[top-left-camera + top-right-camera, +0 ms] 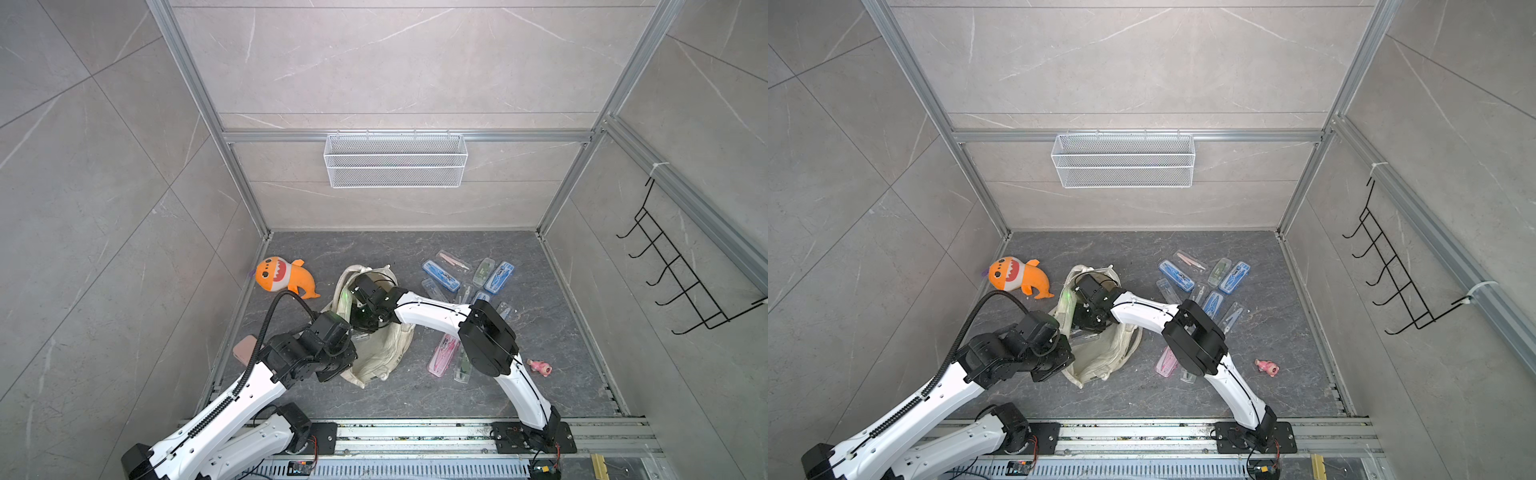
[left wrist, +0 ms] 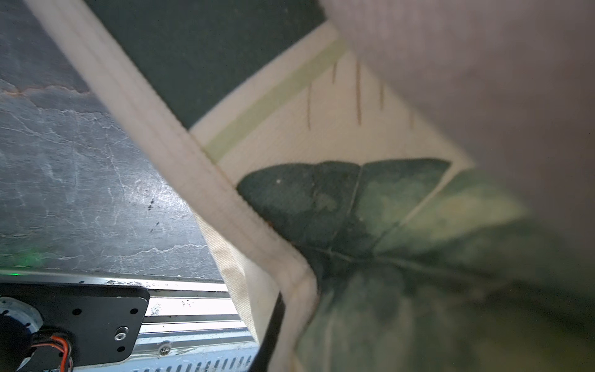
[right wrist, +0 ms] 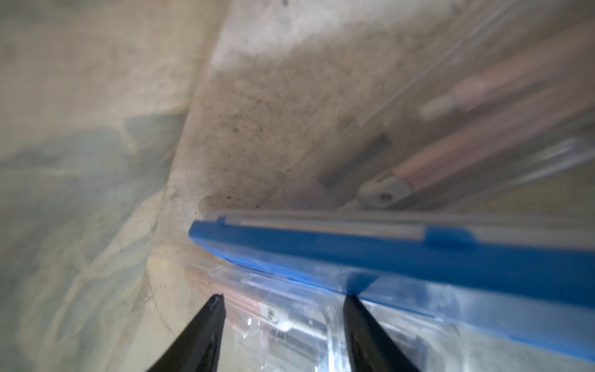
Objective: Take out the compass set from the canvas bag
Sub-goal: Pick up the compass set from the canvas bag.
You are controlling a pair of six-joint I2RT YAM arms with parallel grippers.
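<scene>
**Three cases visible in the bag, none yet gripped**

1. Task item. The nearest compass set (image 3: 386, 254) is a slim, rigid plastic case with a blue base and a clear lid. It lies inside the canvas bag (image 1: 386, 353), over a clear case (image 3: 289, 338) holding pink parts. A second clear case (image 3: 483, 128) sits deeper in.

2. Governing relation. The right tool (image 3: 285, 299) is inside the bag mouth with its jaws partly apart and nothing clamped between them. The blue case lies just ahead of it. Its long axis runs across the approach, roughly along the line joining the two fingertips. One fingertip (image 3: 351, 302) sits at the case's near edge; contact cannot be confirmed. Judgement: the jaws would need to span the case's narrow width, so a wrist turn looks necessary. The right arm is plainly the nearer.

3. Left tool (image 2: 279, 302). It is closed and appears to pinch the cream hem of the bag, holding the mouth up. Only one finger shows.

4. Materials. The bag is soft woven canvas, creased, with a green leaf print.

5. Surroundings. The dark marbled worktop (image 1: 374, 395) carries loose cases (image 1: 440, 275) beside the bag on the right arm's side, and a shark plush (image 1: 278, 276) on the other.
</scene>
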